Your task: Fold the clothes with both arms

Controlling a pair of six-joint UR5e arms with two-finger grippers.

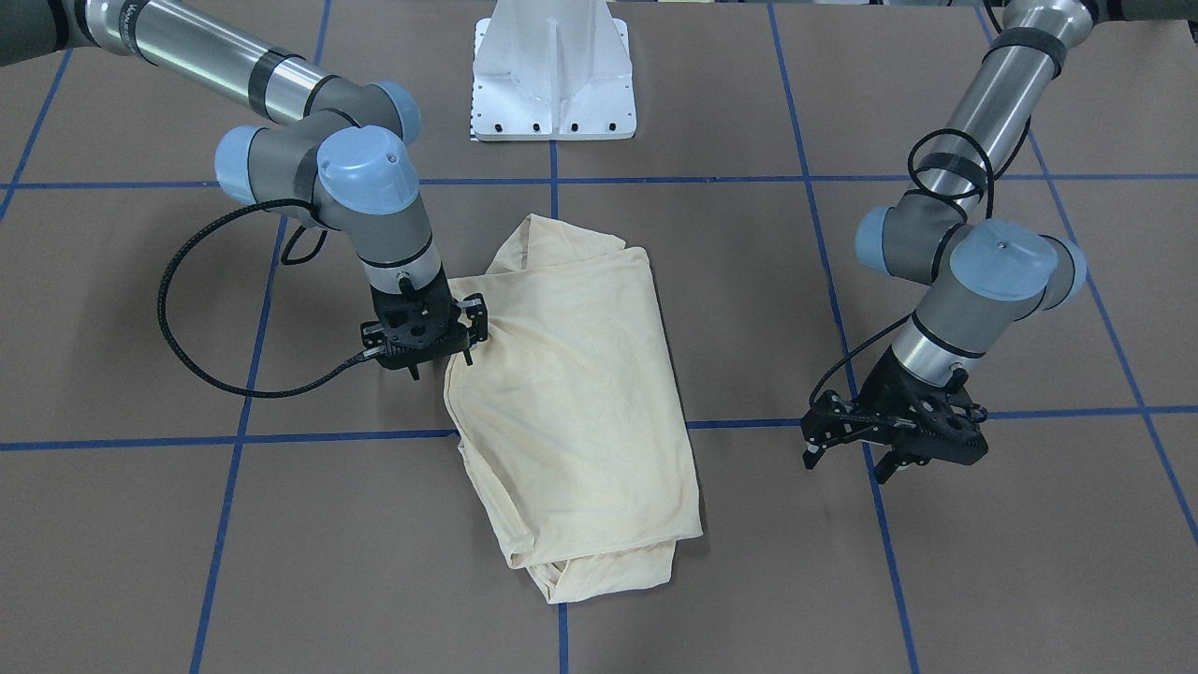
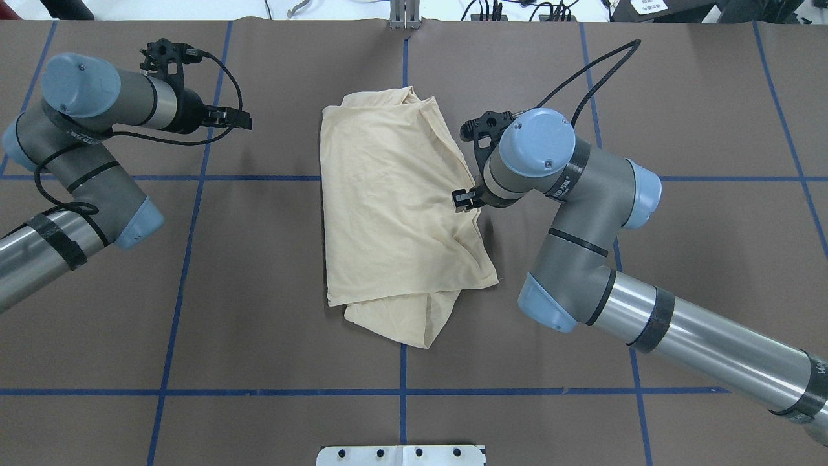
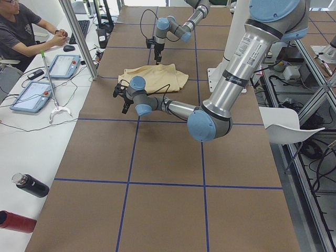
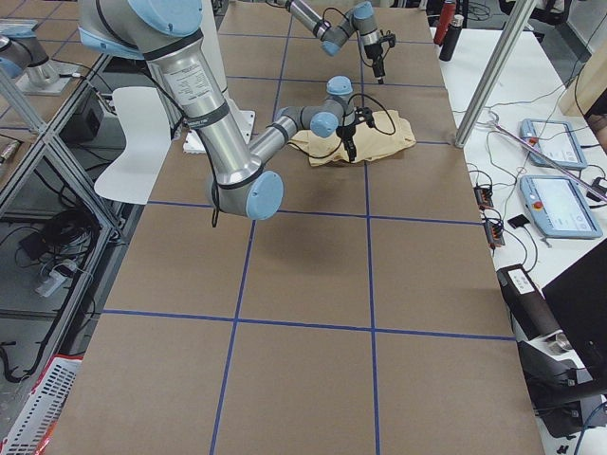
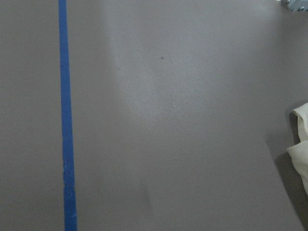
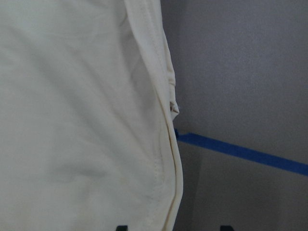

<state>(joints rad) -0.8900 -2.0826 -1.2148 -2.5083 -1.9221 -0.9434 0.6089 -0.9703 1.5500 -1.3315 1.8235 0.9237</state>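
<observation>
Standing at the operators' side of the table [image 1: 936, 580]. It has a brown cover with a grid of blue tape [image 1: 328, 436].

Nearest: the shirt [image 1: 580, 393]. It is cream-yellow, folded to a rough oblong, and lies flat mid-table over a tape crossing. Its long axis runs away from me toward the robot. At the near end a lower layer pokes out from under the top fold. The top surface is mostly smooth.

Next back: the left gripper [image 1: 847, 466]. It is well apart from the shirt, off to one side, and hangs over bare table just by a tape crossing. It is tilted, with the fingers angled down. Jaws are spread, with nothing between them. Its wrist camera shows bare table, one tape line and a scrap of shirt at the frame's edge.

Further back: the right gripper [image 1: 440, 365]. It points straight down at the shirt's long edge, on the side opposite the left gripper. Creases fan out across the cloth from this spot. On the wrist camera both fingertips [image 6: 224, 228] stand apart, and the stitched hem runs between them. Jaws are wide, not closed on the fabric. The tips do not touch the table.

Farthest: the white pedestal [image 1: 554, 75], apart from the shirt.
</observation>
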